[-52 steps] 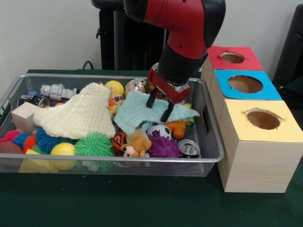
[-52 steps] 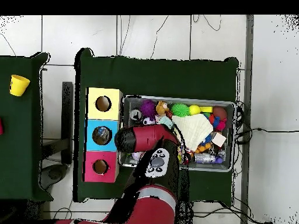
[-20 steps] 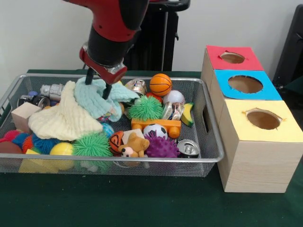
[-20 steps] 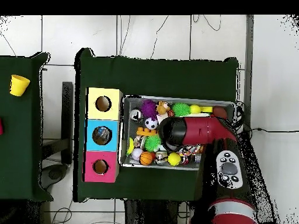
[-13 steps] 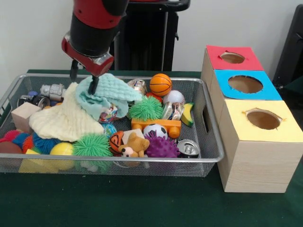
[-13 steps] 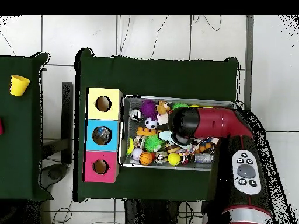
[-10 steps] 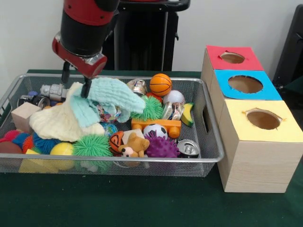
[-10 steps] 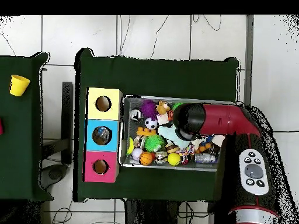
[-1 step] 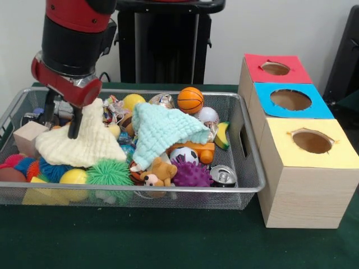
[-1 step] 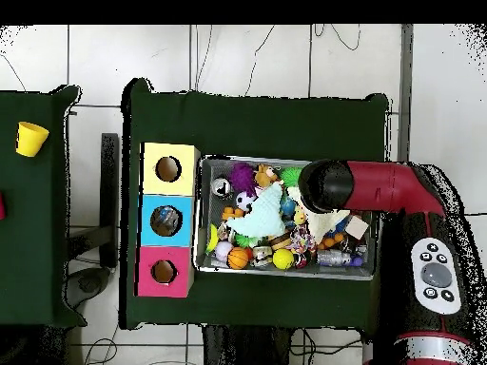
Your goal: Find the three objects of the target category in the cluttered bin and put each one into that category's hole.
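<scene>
Small orange basketball (image 9: 190,100) (black seams) behind mint cloth (image 9: 162,131)

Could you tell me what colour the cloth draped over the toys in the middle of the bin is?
The cloth is pale mint green, clearest in the front view.

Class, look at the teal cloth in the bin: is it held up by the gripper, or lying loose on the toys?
Lying loose. The teal cloth drapes over toys mid-bin, while the open gripper stands apart over the cream cloth, holding nothing.

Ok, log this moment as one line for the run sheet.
claw: open, empty | over cream cloth | teal cloth: lying mid-bin, covering toys | basketball: exposed | holes: something seen inside the blue one
</scene>
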You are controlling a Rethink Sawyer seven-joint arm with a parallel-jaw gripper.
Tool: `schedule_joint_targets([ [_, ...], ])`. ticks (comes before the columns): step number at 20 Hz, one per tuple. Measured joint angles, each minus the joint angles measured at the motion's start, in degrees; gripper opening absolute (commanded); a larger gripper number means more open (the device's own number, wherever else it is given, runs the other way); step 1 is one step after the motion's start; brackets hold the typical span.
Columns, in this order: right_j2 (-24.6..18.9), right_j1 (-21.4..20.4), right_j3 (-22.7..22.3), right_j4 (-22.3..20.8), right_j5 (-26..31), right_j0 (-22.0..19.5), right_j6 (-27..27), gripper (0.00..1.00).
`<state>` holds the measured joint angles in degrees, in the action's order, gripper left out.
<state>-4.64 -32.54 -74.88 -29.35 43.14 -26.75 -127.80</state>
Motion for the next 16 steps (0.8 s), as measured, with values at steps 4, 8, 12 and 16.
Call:
schedule_joint_targets([
  [4, -0.8, 0.55, 0.7, -1.0, -0.67, -0.45, 0.0, 1.0],
  [8, -1.23, 0.91, 0.98, -1.1, -0.67, 0.07, 0.0, 1.0],
  [12, -1.22, 0.74, 1.0, -1.05, -0.67, 1.68, 0.0, 1.0],
  [16, -1.19, 0.46, 1.0, -0.56, -0.67, 4.9, 0.0, 1.0],
])
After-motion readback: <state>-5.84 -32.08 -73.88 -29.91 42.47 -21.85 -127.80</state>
